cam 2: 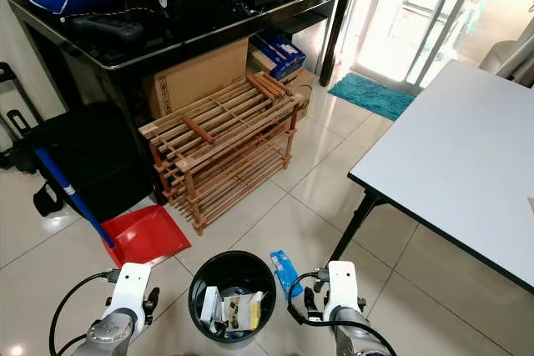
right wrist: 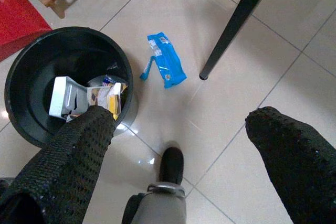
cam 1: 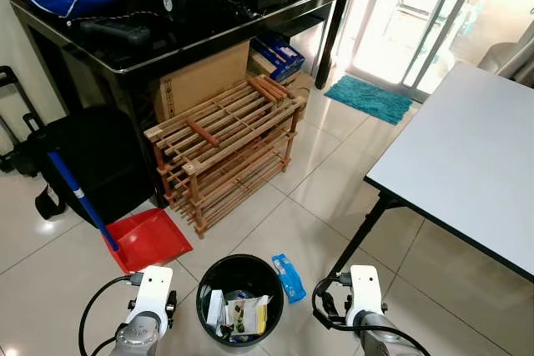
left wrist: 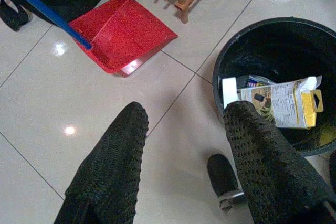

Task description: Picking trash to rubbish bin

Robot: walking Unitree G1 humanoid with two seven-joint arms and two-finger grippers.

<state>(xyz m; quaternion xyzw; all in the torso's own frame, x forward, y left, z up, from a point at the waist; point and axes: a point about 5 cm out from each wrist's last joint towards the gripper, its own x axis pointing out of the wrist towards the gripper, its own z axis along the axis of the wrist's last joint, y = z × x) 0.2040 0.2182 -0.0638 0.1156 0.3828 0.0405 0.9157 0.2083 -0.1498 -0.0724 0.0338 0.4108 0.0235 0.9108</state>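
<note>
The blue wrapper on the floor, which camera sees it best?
The right wrist view: the blue wrapper lies whole and close on the tiles beside the black bin. Both eye views show it smaller, by the bin's rim.

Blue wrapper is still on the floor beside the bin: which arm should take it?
Right, probably. The blue wrapper lies on the right side of the black bin, near the open right tool. For the left tool, the bin sits in the way.
</note>
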